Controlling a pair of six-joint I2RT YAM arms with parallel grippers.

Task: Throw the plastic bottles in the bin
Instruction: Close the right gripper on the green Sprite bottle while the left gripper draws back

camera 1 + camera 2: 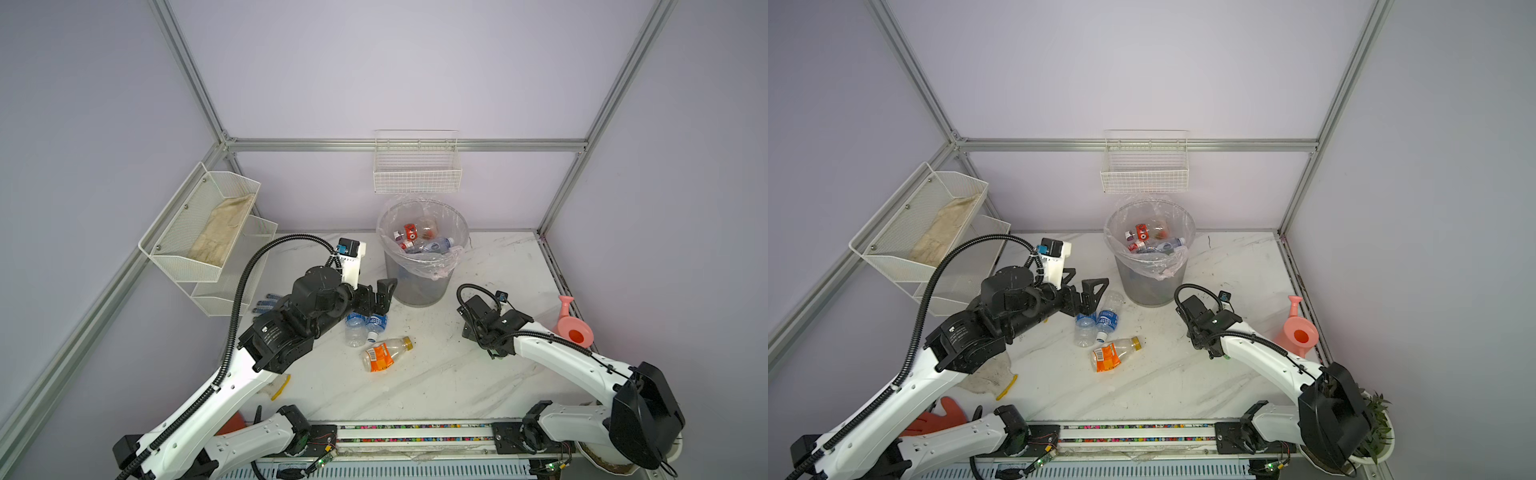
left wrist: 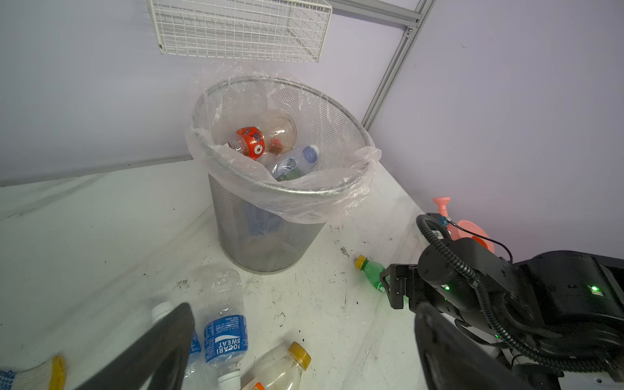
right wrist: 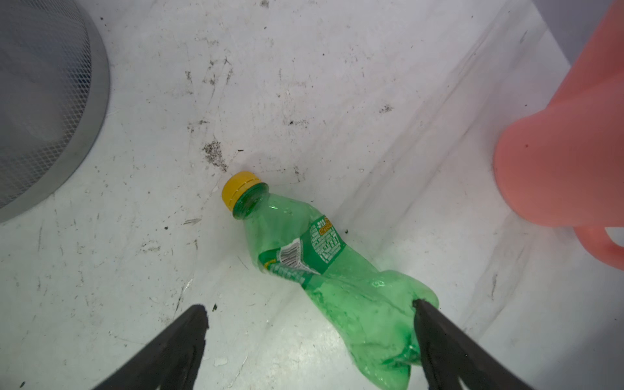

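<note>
Right pincer [image 3: 309,304], jaws wide, straddled the crushed green bottle [image 3: 304,256] ready for grasping; left pincer [image 2: 302,309], equally wide, hovered over the blue-labelled bottles [image 2: 225,337].

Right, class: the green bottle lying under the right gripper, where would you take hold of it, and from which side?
Probably the labelled waist of the green bottle, from straight above. It lies flat on the table, crushed narrow there, so the open right gripper could straddle it. Its fingers now sit nearer the wider base, so shift toward the yellow cap.
</note>
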